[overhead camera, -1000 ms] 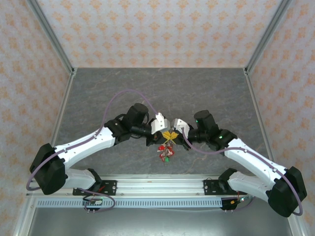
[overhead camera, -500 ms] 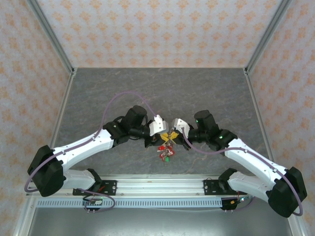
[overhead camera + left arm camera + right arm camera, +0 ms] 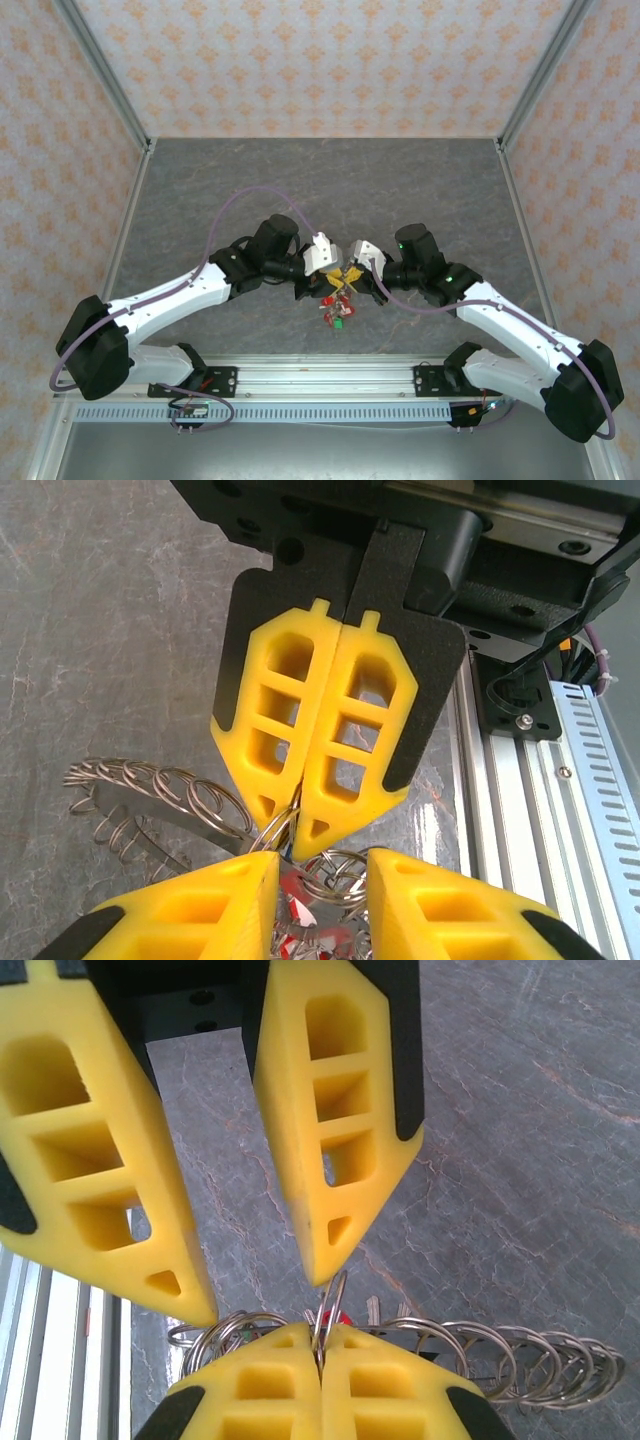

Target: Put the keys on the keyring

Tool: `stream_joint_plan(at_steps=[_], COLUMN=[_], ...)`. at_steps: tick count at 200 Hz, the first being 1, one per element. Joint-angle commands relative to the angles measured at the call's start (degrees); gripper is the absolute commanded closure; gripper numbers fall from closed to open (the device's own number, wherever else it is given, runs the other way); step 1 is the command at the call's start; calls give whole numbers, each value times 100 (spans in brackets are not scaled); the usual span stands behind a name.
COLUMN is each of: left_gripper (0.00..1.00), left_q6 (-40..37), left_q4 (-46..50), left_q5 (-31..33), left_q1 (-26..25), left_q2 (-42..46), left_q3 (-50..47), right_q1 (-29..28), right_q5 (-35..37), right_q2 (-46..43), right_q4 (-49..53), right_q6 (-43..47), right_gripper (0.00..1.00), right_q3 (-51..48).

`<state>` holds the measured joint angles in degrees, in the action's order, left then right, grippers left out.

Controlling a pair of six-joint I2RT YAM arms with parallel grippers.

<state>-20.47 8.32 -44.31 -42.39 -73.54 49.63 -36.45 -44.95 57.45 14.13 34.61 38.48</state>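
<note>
Both grippers meet over the table's near middle. My right gripper [image 3: 322, 1335] [image 3: 351, 277] is shut, pinching a small wire ring [image 3: 329, 1300] edge-on between its tips; the left wrist view shows that right gripper [image 3: 297, 825] from the front. My left gripper [image 3: 322, 865] [image 3: 334, 279] stands open just opposite, its fingers [image 3: 322, 1260] apart on either side of the bunch. Below them hangs the keyring [image 3: 150, 805] [image 3: 520, 1355], a grey metal band fringed with wire rings. Keys with red tags [image 3: 300, 900] [image 3: 338, 308] dangle between the left fingers, which do not grip them.
An aluminium rail [image 3: 520, 770] [image 3: 320, 378] runs along the table's near edge, some way from both grippers. The grey marbled table [image 3: 320, 190] stretches free toward the patterned back wall. Metal corner posts [image 3: 105, 75] stand at both sides.
The left gripper's jaws have opened wider. Both arms have barely shifted, and the right gripper has stayed shut on its ring.
</note>
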Motion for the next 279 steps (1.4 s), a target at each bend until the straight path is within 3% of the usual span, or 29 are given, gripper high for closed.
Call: stream_joint_plan(at_steps=[1,20,53,94,159,203,238,279], left_gripper=[68,63,61,60,79,100,100,100], left_q6=[103,63,-54,97,-397,-314,139,858], left_q4=[-391,-400,-87,-391,536,448,-231,-1561], left_q5=[279,473,430,304,92,-22,-124,-344], left_q1=[-16,-16,-6,-19,-33,-32,-32,-24], left_q2=[152,316,223,67,-317,-367,-259,-65], left_q3=[-104,-210,-185,-146,383,441,160,-316], right_q1=[-41,-43,-41,-41,-43,-42,-38,-30], right_q5=[-401,-313,-478,-565,-611,-517,-29,-219], right_q2=[-192,-199,-182,-164,-216,-230,-430,-498], right_q4=[-406,-367,-420,-449,-645,-759,-874,-1902], right_q6=[97,125,76,91,-16,-68,-122,-742], right_gripper=[100,100,100,100,100,96,91,86], right_q3=[176,144,159,191,113,21,-324,-840])
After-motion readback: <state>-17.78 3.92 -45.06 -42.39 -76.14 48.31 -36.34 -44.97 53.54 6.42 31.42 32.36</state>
